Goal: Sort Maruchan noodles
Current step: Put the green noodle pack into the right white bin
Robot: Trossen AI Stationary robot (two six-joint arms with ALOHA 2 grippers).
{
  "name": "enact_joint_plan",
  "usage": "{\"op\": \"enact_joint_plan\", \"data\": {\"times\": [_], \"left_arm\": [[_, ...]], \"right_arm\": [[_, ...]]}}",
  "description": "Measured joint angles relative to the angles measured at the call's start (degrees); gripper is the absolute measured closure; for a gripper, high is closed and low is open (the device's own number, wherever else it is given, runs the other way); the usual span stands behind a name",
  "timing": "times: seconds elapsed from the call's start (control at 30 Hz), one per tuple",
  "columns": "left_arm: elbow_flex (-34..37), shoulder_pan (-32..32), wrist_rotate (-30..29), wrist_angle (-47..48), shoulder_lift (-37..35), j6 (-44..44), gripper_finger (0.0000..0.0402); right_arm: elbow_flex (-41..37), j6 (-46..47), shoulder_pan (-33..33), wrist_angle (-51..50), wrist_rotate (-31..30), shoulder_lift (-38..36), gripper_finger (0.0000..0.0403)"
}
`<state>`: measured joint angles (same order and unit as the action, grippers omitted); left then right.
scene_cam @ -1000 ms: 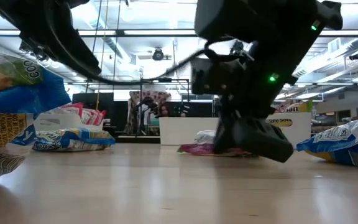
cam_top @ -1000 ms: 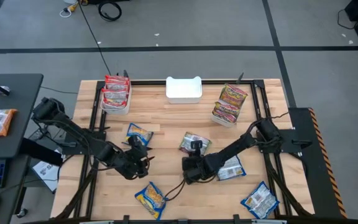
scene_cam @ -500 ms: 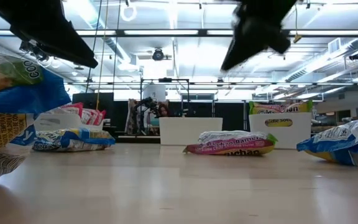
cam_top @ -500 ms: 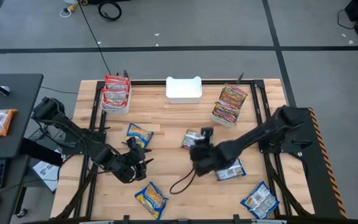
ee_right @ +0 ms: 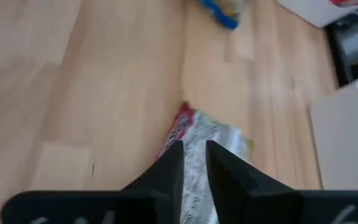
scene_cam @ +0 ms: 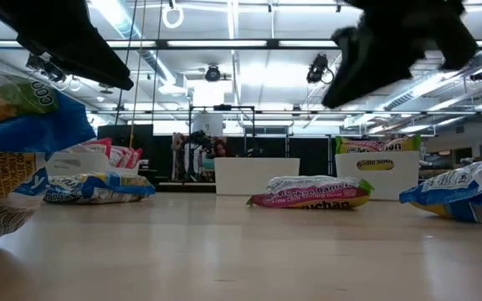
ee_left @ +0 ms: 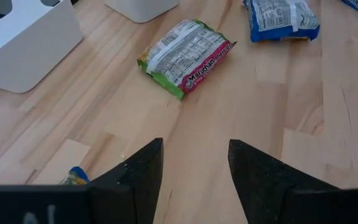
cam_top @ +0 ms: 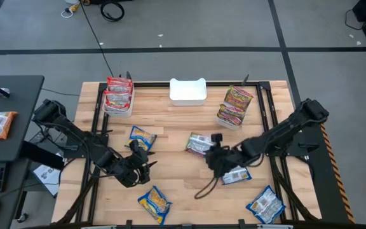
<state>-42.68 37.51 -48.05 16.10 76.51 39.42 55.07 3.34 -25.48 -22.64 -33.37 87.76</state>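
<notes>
A silvery-green-red Maruchan packet [cam_top: 199, 144] lies flat mid-table; it also shows in the left wrist view [ee_left: 185, 56] and the low view [scene_cam: 308, 193]. Blue-yellow packets lie at the left [cam_top: 142, 137], near the near edge [cam_top: 154, 202], at the right [cam_top: 236, 173] and in the near right corner [cam_top: 265, 205]. My right gripper [cam_top: 213, 158] hangs raised just right of the silvery packet, its fingers almost together [ee_right: 194, 158], holding nothing. My left gripper [cam_top: 142, 166] hovers open [ee_left: 194, 165] left of centre, pointing at the silvery packet.
Three white bins stand along the far edge: the left one [cam_top: 118, 105] holds red-orange packets, the middle one [cam_top: 188, 95] shows no packets, the right one [cam_top: 234, 117] holds green-pink packets. A loose cable [cam_top: 202, 187] hangs from the right arm. Bare wood lies between the grippers.
My right gripper has risen from the tabletop beside the silvery packet and swung toward the table's right and slightly far, ending high above the table. The silvery packet stays lying on the wood. My left arm has kept still.
</notes>
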Motion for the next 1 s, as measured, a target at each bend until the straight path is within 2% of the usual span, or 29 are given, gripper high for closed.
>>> {"op": "enact_joint_plan", "data": {"times": [0.13, 0.47, 0.63, 0.7, 0.77, 1.0], "left_arm": [[0.0, -0.1, 0.0, 0.0, 0.0, 0.4, 0.0214], [0.0, -2.9, -0.4, 0.0, 0.0, 0.4, 0.0214], [0.0, -4.0, 0.5, 0.0, 0.0, 0.3, 0.0214], [0.0, -4.3, 0.9, 0.1, 0.0, 0.3, 0.0214], [0.0, -4.3, 1.2, 0.0, 0.0, 0.3, 0.0214], [0.0, -4.3, 1.2, 0.1, 0.0, 0.0, 0.0214]], "right_arm": [[-2.4, -4.2, -1.7, 3.8, -0.1, 3.9, 0.0292], [-2.5, -5.6, -1.2, 9.7, -3.8, 14.9, 0.0174], [-2.5, -4.8, 0.7, 8.9, -11.7, 18.0, 0.0126], [-2.5, -4.6, 1.3, 8.7, -14.6, 18.2, 0.0119], [-2.5, -4.6, 2.0, 8.8, -14.5, 18.1, 0.0121], [-3.4, -4.1, 5.4, 9.5, -5.8, 18.0, 0.0166]]}}
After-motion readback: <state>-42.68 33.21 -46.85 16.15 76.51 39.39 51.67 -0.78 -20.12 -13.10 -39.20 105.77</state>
